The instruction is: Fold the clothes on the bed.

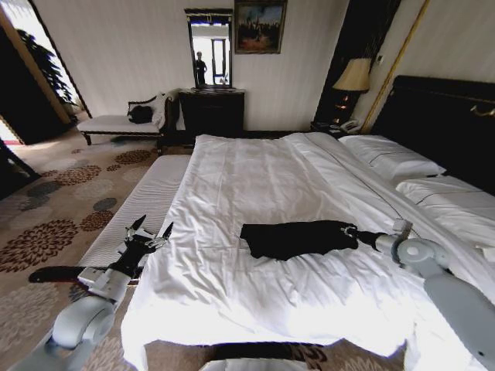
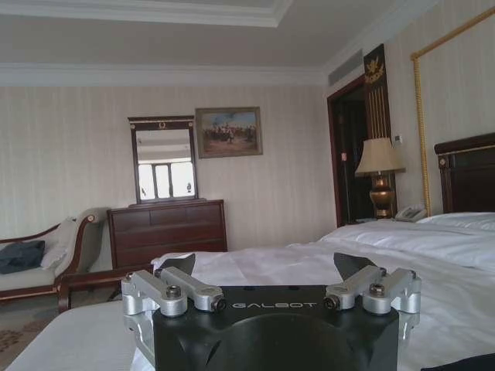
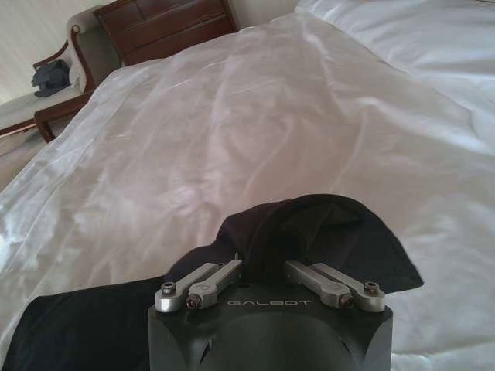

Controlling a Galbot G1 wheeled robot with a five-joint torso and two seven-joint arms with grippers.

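Currently listed, item by item.

Item: T-shirt point(image 1: 298, 238), black, soft cloth. It lies on the white sheet of the bed point(image 1: 247, 178), in the near half and toward the robot's right. It is bunched into a long dark strip; no lettering can be made out. The strip's long axis runs across the bed, side to side.

Item: right gripper point(image 1: 349, 231). It sits at the right-hand end of the strip. In the right wrist view the right gripper point(image 3: 263, 267) has its jaws drawn close together on a raised fold of the T-shirt point(image 3: 309, 232), pinching the cloth so that it stands up in a hump above the sheet. The rest of the shirt trails away from the jaws toward the robot's left.

Item: left gripper point(image 1: 151, 230). It hovers off the bed's left edge, above the bench point(image 1: 143, 209) that runs alongside, well apart from the shirt's near end. In its own wrist view the left gripper point(image 2: 263, 270) has its jaws spread wide, holding and touching nothing.

Judgement: the right arm is much the nearer and has the hold; any fold would turn on carrying that pinched end along the strip's long axis, toward the free end on the left.
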